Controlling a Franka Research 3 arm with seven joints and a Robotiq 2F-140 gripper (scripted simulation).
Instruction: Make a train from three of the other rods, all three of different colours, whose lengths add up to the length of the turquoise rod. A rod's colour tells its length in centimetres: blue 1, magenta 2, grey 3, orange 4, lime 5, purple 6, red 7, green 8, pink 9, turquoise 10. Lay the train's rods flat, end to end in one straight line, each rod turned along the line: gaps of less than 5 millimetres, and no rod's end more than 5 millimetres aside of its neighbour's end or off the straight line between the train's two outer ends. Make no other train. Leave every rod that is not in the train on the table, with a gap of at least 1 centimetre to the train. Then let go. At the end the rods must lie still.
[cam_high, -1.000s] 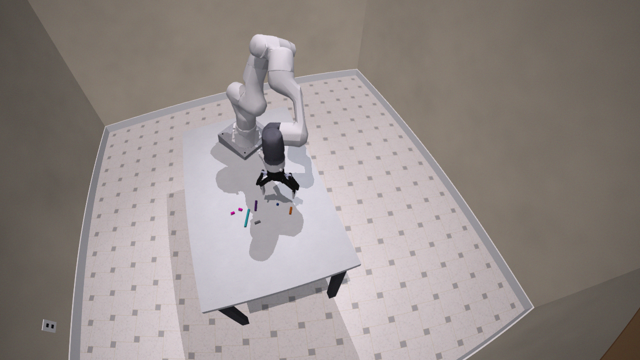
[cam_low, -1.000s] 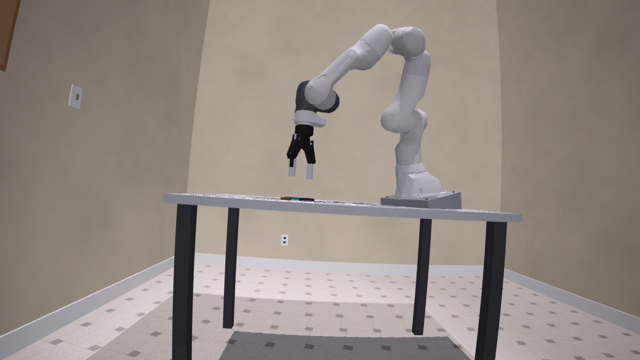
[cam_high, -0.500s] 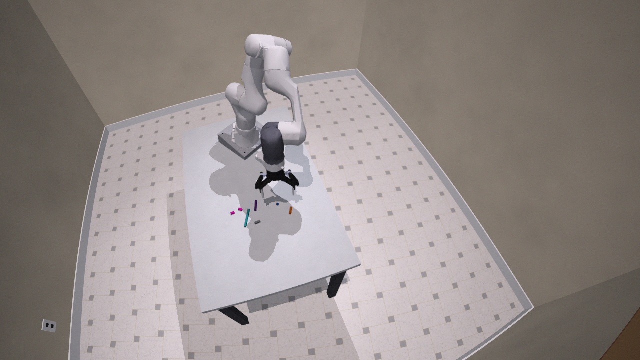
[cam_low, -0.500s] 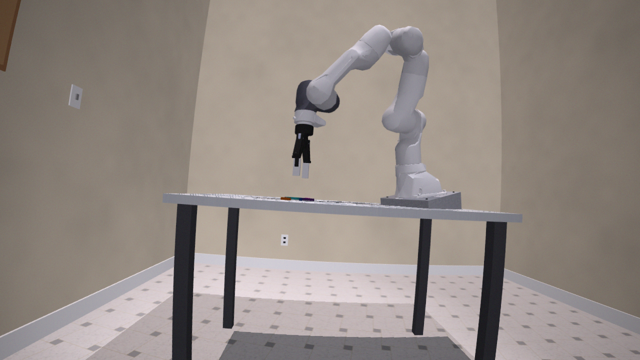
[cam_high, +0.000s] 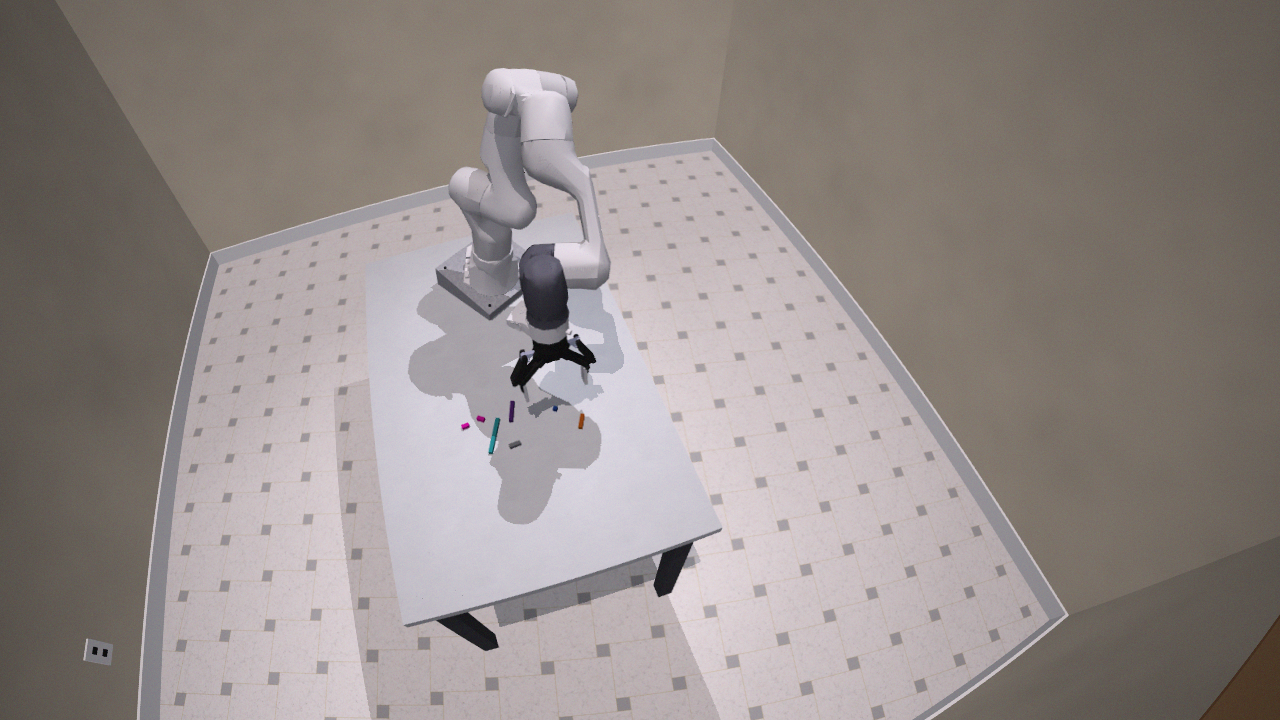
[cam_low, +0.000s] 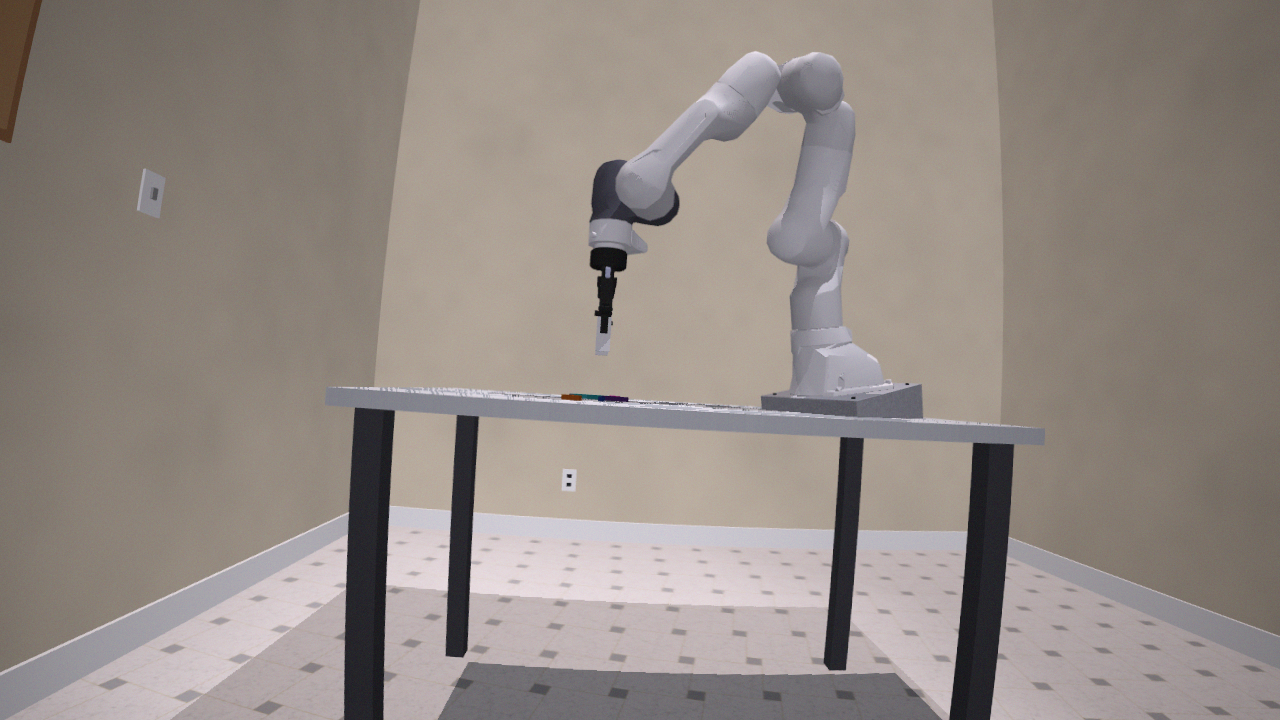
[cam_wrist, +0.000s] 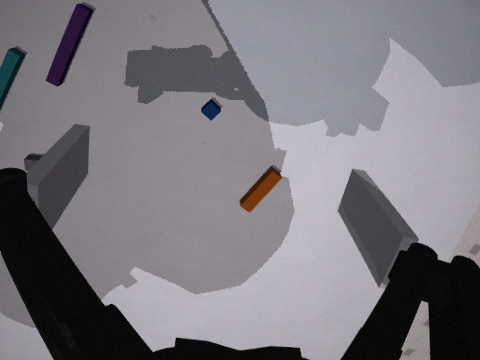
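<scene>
Over the pale surface (cam_high: 554, 555) (cam_low: 680, 415) (cam_wrist: 175, 240), the claw (cam_high: 555, 385) (cam_low: 603, 351) (cam_wrist: 221, 170) hangs spread wide, holding nothing. The turquoise rod (cam_high: 494, 436) (cam_low: 587, 396) (cam_wrist: 9, 75) lies beside the purple rod (cam_high: 512, 411) (cam_low: 614, 398) (cam_wrist: 69, 45), which sits upper left of the claw in the wrist view, its long axis roughly crossing the fingers' closing line. I'd train purple, grey and blue: 6 + 3 + 1. The orange rod (cam_high: 580, 420) (cam_low: 570, 396) (cam_wrist: 261, 190) lies apart; the grey rod (cam_high: 514, 444) (cam_wrist: 34, 160) is near turquoise, which may crowd a finger. 2 magenta rods (cam_high: 480, 418) stay out; the blue cube-like rod (cam_high: 554, 408) (cam_wrist: 211, 109) lies between purple and orange.

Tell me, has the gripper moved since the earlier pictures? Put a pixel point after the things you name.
Yes. Seen from above, the gripper (cam_high: 556, 391) (cam_low: 603, 351) (cam_wrist: 221, 170) has turned counterclockwise, bringing its picture-left finger nearer the unmoved purple rod (cam_high: 512, 411) (cam_low: 614, 399) (cam_wrist: 70, 45).
</scene>
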